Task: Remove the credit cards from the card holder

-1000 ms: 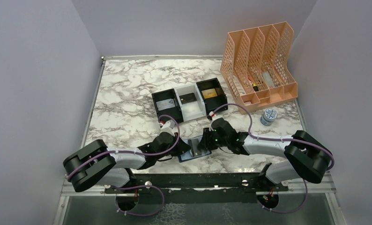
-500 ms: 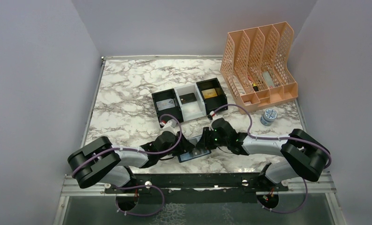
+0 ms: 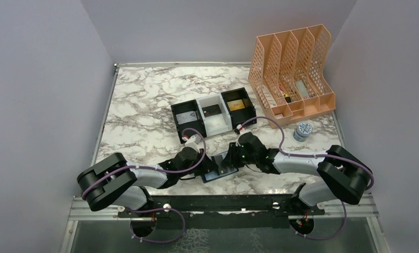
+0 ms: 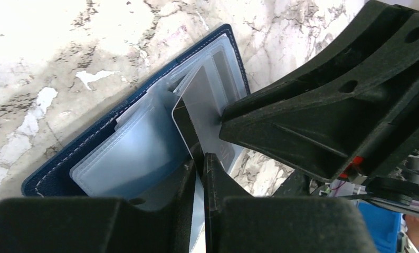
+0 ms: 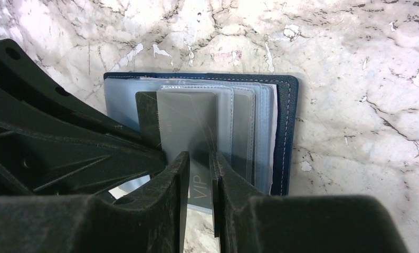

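Note:
The navy card holder (image 3: 213, 174) (image 5: 285, 132) (image 4: 59, 168) lies open on the marble near the front edge, its pale pockets facing up. A silver-grey credit card (image 5: 189, 118) (image 4: 205, 103) marked VIP sticks partly out of a pocket, with a dark card (image 5: 145, 124) beside it. My left gripper (image 4: 201, 161) (image 3: 209, 167) is shut on the silver-grey card's edge. From the other side, my right gripper (image 5: 199, 171) (image 3: 229, 162) rests its tips on the card and pockets. Its jaws are a narrow gap apart and hold nothing.
A black-and-white three-compartment tray (image 3: 218, 125) stands just behind the arms, with a silver card (image 3: 186, 117), a dark card (image 3: 211, 110) and a gold card (image 3: 236, 104) in it. A tall peach file rack (image 3: 294, 74) and a small round tin (image 3: 302, 130) stand at the back right.
The left gripper stayed shut on the silver-grey card, and its arm shifted slightly right. The right gripper has stayed where it was.

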Robot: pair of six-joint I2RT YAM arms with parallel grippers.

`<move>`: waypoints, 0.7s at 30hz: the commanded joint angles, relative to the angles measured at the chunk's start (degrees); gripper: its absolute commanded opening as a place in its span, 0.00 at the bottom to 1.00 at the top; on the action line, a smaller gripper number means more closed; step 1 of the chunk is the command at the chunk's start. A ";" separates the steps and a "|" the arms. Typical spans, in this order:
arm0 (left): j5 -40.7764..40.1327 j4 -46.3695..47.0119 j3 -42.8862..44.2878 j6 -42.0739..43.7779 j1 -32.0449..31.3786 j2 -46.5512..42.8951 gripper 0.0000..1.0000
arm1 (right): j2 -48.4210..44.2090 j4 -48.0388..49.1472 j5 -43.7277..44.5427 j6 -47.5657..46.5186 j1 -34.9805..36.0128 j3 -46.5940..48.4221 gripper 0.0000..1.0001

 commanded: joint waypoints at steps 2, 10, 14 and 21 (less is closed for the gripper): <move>4.34 3.63 1.55 -1.77 -0.33 -2.18 0.11 | 0.88 -7.98 4.32 -2.04 -0.50 -1.38 0.22; 4.99 4.23 2.03 -2.50 -0.26 -1.22 0.31 | 0.25 -7.92 3.96 -2.08 -0.49 -1.44 0.22; 6.11 4.98 2.37 -2.87 -0.25 0.76 0.28 | -0.17 -8.04 3.87 -2.08 -0.50 -1.53 0.22; 3.91 6.00 0.82 -4.02 -0.26 0.16 0.00 | -4.67 -8.76 3.40 -3.93 -0.49 -1.43 0.23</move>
